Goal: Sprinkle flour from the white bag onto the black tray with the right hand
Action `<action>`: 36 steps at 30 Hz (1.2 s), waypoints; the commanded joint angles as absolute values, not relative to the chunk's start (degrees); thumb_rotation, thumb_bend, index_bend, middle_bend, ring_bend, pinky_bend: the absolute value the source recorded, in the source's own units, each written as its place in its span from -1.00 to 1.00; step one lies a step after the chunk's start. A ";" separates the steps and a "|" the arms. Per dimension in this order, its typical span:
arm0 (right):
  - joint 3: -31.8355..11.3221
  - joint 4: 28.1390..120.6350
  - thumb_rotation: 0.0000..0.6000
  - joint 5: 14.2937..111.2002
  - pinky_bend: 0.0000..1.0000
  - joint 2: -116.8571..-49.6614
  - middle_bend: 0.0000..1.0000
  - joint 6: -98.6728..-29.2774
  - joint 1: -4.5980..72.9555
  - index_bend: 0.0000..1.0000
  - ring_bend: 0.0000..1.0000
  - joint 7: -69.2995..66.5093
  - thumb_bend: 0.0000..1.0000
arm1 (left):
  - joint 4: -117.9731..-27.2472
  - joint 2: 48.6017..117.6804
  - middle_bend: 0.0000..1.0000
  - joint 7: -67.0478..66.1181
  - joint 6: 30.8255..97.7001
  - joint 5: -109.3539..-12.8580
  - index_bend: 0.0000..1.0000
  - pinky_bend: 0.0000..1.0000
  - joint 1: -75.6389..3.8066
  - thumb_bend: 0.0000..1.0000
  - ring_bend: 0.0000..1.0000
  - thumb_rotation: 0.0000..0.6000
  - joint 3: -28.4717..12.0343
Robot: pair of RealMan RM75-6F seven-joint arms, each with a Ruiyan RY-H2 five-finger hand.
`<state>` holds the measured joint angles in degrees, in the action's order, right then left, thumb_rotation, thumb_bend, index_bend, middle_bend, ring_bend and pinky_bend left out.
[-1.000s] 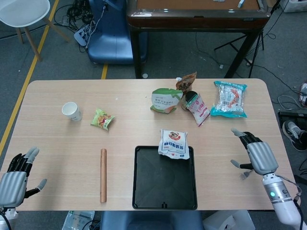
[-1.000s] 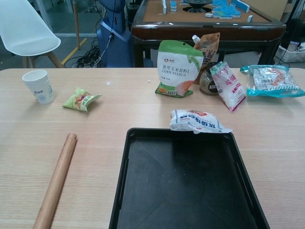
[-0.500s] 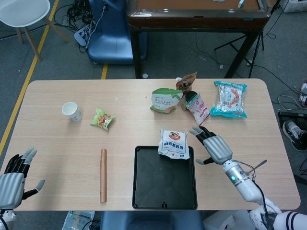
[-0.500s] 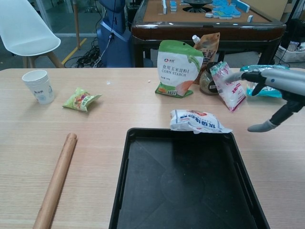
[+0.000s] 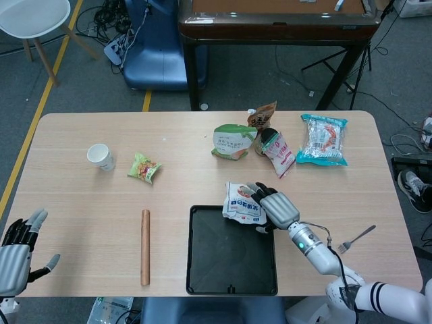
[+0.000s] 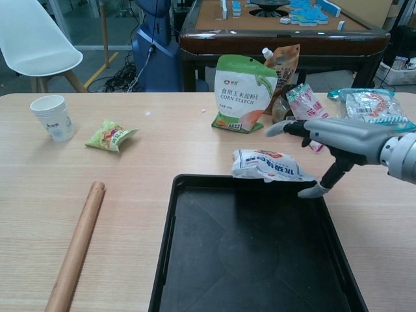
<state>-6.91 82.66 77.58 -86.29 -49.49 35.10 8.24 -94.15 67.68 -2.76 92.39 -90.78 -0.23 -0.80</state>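
Wooden table (image 5: 81,202), white bag (image 5: 243,202) flat across black tray (image 5: 231,260) far rim

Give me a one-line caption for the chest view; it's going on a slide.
Right hand, fingers apart, reaches over the white bag at the far edge of the black tray.

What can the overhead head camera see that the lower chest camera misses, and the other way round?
Only the head view shows the robot's left hand at the table's near left corner, open and holding nothing, and a metal fork lying near the right edge.

Only the chest view shows most of the blue and white tiles on the brown table behind.

Both show the right hand with fingers spread over the white flour bag, the black tray, the wooden rolling pin and the white paper cup.
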 commanded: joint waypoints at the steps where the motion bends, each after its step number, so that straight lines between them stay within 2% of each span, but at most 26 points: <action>1: -7.18 80.32 1.00 76.73 -0.62 -88.55 -0.87 -48.59 36.41 -1.00 -0.94 8.95 -0.83 | -94.06 67.84 -0.82 -2.65 92.25 -90.88 -0.86 -0.89 -0.38 -0.57 -0.76 1.00 -0.83; 7: -8.58 75.65 1.00 75.97 -0.61 -92.35 -0.83 -47.14 39.01 -1.00 -0.94 7.31 -0.80 | -93.81 67.82 -0.82 -2.30 92.37 -90.51 -0.86 -0.89 -0.15 -0.58 -0.76 1.00 -0.89; 9: -8.91 74.22 1.00 75.91 -0.62 -93.19 -0.78 -46.90 39.67 -1.00 -0.92 6.84 -0.69 | -93.78 67.74 -0.82 -2.19 92.52 -90.47 -0.86 -0.89 -0.03 -0.58 -0.76 1.00 -0.89; 11: -9.29 73.10 1.00 75.52 -0.60 -93.75 -0.73 -46.37 40.34 -1.00 -0.89 6.15 -0.46 | -93.70 67.63 -0.82 -2.10 92.73 -90.47 -0.86 -0.89 0.12 -0.57 -0.76 1.00 -0.87; 15: -9.85 71.83 1.00 74.36 -0.55 -93.96 -0.68 -44.38 41.58 -1.00 -0.83 4.78 -0.19 | -93.62 67.49 -0.82 -2.01 92.79 -90.37 -0.86 -0.89 0.22 -0.57 -0.76 1.00 -0.91; 21: -10.94 69.76 1.00 73.46 -0.25 -94.53 -0.56 -44.06 42.72 -0.98 -0.65 2.68 0.15 | -93.71 67.29 -0.82 -1.97 92.85 -90.36 -0.86 -0.89 0.23 -0.57 -0.76 1.00 -1.04; 24: -11.45 69.11 1.00 73.12 -0.13 -94.48 -0.50 -44.38 42.84 -0.86 -0.58 1.08 0.29 | -93.75 67.19 -0.82 -1.98 92.86 -90.26 -0.86 -0.89 0.29 -0.57 -0.76 1.00 -1.06; 28: -11.97 67.84 1.00 72.86 0.03 -94.62 -0.36 -45.62 42.62 -0.55 -0.45 -0.74 0.53 | -93.77 67.20 -0.82 -2.02 92.76 -90.31 -0.86 -0.89 0.25 -0.57 -0.76 1.00 -1.08; 33: -12.73 66.26 1.00 72.53 0.23 -94.47 -0.18 -47.25 42.12 -0.29 -0.29 -3.08 0.71 | -93.82 67.30 -0.82 -2.22 92.53 -90.32 -0.86 -0.89 0.08 -0.57 -0.76 1.00 -1.16; 36: -13.15 65.26 1.00 72.56 0.39 -94.50 -0.07 -48.50 41.79 -0.14 -0.16 -4.46 0.93 | -93.86 67.41 -0.82 -2.33 92.37 -90.37 -0.86 -0.89 -0.02 -0.57 -0.76 1.00 -1.17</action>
<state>-12.92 65.58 72.59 -94.49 -48.15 41.97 -4.07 -93.86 67.39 -2.32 92.38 -90.36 -0.01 -1.16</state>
